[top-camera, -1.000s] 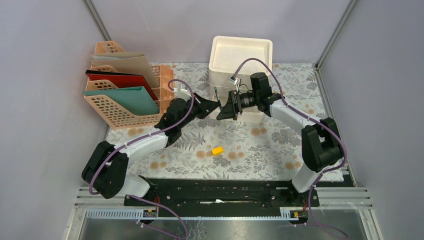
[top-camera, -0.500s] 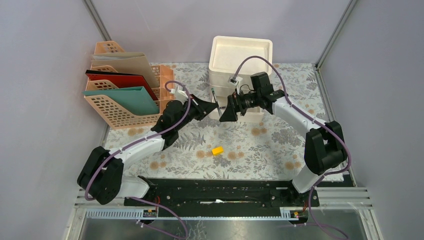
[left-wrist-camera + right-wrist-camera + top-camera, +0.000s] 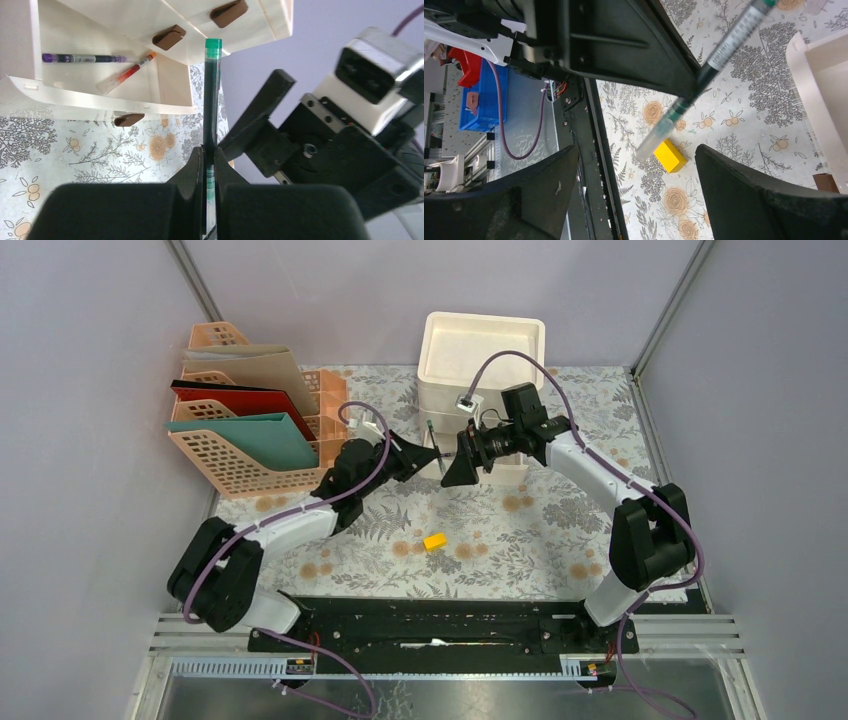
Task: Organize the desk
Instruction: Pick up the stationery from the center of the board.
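Nudged a little since before, the wide-open right claw point(image 3: 636, 152) should gently back away from the green pen point(image 3: 211, 100) that the left claw point(image 3: 208, 155) pinches tight.

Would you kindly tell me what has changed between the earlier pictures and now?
The right gripper, open, edged slightly toward the near edge around the green pen, and its elbow swung a little outward. The left gripper barely shifted and stays shut on the pen. Nothing was taken or released. The yellow block, file rack and white drawer unit stayed put.
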Controlling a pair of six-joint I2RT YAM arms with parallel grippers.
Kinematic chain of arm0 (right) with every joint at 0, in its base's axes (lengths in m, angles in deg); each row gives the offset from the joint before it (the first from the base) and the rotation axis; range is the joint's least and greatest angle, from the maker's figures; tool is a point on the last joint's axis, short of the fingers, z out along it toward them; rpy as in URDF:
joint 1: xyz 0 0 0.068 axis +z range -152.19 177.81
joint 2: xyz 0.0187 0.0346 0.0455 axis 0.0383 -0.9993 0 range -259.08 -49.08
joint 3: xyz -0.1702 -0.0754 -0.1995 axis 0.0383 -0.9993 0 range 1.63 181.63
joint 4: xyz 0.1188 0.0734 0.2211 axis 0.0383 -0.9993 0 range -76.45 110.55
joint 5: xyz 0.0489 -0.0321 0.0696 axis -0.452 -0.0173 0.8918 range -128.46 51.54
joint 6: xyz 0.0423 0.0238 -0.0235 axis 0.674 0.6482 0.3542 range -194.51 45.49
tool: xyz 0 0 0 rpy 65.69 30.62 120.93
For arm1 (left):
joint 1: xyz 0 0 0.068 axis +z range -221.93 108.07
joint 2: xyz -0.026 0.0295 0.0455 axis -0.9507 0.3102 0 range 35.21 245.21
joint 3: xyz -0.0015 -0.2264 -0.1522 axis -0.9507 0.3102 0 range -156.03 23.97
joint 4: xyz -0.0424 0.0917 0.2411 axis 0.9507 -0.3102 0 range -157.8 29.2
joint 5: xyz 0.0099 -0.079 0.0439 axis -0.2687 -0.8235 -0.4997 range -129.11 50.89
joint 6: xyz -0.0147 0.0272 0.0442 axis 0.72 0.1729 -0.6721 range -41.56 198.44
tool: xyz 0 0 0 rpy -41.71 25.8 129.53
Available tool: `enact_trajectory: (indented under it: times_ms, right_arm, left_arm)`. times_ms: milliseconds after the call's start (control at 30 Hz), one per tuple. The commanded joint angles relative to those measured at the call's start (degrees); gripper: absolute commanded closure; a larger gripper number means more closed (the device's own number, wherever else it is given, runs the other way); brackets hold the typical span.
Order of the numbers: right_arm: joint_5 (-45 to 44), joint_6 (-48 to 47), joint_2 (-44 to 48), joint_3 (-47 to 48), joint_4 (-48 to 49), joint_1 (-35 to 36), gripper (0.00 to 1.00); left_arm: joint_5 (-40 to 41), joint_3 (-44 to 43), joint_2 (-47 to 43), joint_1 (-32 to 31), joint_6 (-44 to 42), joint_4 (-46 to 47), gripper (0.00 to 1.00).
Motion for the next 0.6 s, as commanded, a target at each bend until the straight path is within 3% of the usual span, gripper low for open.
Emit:
enact_trajectory:
  times_ms: [0,133,333,567]
  right_arm:
    - [-2.5,1.9,0.4,3.1,1.1,0.3,0.08]
    - [-10.2,-2.8,1.8,4.7,-3.2,-0.8,0.04]
    - [-11.0,-5.5,4.5,5.0,-6.4,-6.2,0.01]
    - [-12.9,-7.5,7.5,4.9,-7.0,-6.5,0.01]
  left_arm:
    - [-1.7,-4.2,2.9,0.1,-0.2,5.1,1.00]
    - [3.8,-3.6,4.2,0.2,3.6,1.9,1.00]
    - [11.1,-4.3,7.7,0.1,13.1,-2.3,1.00]
    - [18.2,-13.9,16.0,-1.5,22.1,-9.7,1.00]
